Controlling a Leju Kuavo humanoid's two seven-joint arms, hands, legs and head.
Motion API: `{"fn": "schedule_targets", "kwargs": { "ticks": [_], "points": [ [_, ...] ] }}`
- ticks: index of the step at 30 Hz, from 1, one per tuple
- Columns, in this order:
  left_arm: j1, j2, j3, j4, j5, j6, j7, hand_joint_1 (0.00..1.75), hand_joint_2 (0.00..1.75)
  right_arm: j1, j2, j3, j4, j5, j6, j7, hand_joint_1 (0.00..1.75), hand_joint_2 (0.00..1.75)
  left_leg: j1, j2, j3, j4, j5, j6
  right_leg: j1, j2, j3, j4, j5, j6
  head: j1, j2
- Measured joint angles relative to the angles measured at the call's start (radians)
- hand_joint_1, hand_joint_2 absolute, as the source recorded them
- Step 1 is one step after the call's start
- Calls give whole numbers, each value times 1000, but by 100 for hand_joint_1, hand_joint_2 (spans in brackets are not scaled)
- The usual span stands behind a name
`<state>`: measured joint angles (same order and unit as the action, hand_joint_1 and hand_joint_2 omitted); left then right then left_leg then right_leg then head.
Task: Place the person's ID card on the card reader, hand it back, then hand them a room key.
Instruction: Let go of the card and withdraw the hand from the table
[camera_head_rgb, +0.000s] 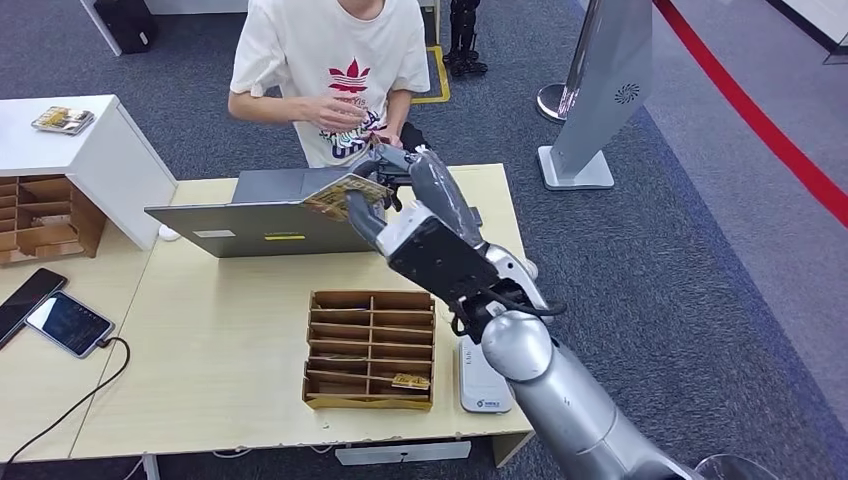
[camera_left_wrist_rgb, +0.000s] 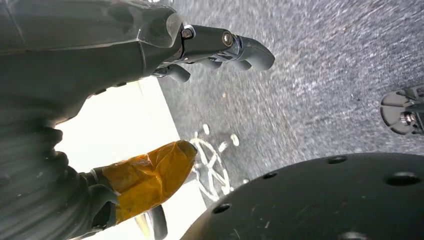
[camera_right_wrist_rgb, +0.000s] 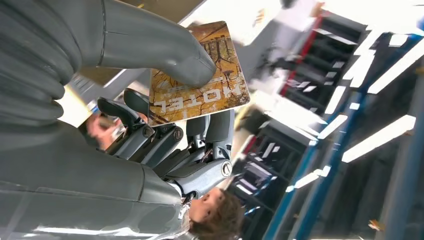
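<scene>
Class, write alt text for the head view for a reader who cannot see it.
The robot's right hand holds a yellow-brown patterned card out over a grey laptop toward a person in a white T-shirt behind the pale wooden table.

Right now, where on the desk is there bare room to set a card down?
Bare tabletop lies between the laptop, the wooden tray and the phones. It is crowded on the right, around the card reader.

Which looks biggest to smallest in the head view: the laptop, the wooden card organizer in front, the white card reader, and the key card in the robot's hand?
1. Laptop
2. Wooden card organizer
3. White card reader, partly hidden by the arm
4. Hotel key card, pinched by the right hand; raised nearer the camera, yet smallest.
</scene>
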<state>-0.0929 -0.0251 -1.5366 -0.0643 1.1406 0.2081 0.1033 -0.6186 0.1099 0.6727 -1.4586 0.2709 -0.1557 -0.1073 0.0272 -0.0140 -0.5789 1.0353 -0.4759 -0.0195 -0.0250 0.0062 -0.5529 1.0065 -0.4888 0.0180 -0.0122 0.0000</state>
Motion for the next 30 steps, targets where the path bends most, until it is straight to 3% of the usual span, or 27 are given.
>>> {"fn": "schedule_targets", "kwargs": {
  "ticks": [11, 17, 23, 24, 27, 28, 30],
  "points": [
    [-24, 13, 0, -13, -133, -33, 32, 0, 175, -280, 97, 28, 379, 318, -17, 146, 175, 175, 0, 0, 0, 0, 1, 0, 0, 0, 0, 0, 1, 0, 0, 0],
    [-35, 15, 0, -14, -155, -43, 38, 0, 175, -338, 118, 22, 510, 462, -30, 168, 175, 175, 0, 0, 0, 0, 1, 0, 0, 0, 0, 0, 1, 0, 0, 0],
    [-36, 16, -2, -14, -155, -46, 38, 0, 175, -349, 130, 9, 579, 502, -29, 165, 168, 175, 0, 0, 0, 0, 1, 0, 0, 0, -1, 0, 1, 0, 0, 0],
    [-36, 16, -2, -14, -154, -46, 38, 0, 175, -348, 133, 6, 584, 503, -28, 163, 136, 175, 0, 0, 0, 0, 1, 0, 0, 0, -1, 0, 1, 0, 0, 0],
    [-36, 17, -5, -14, -148, -47, 37, 0, 175, -341, 141, -2, 592, 503, -17, 154, 11, 175, 0, 0, 0, 0, 1, 0, 0, 0, -1, 0, 1, 0, 0, 0],
    [-36, 17, -5, -14, -146, -47, 36, 0, 175, -337, 143, -4, 593, 500, -10, 148, 0, 175, 0, 0, 0, 0, 1, 0, 0, 0, -1, 0, 1, 0, 0, 0],
    [-36, 17, -5, -14, -141, -47, 33, 0, 175, -330, 148, -6, 593, 493, 5, 137, 0, 175, 0, 0, 0, 0, 1, 0, 0, 0, -1, 0, 1, 0, 0, 0]
  ]
}}
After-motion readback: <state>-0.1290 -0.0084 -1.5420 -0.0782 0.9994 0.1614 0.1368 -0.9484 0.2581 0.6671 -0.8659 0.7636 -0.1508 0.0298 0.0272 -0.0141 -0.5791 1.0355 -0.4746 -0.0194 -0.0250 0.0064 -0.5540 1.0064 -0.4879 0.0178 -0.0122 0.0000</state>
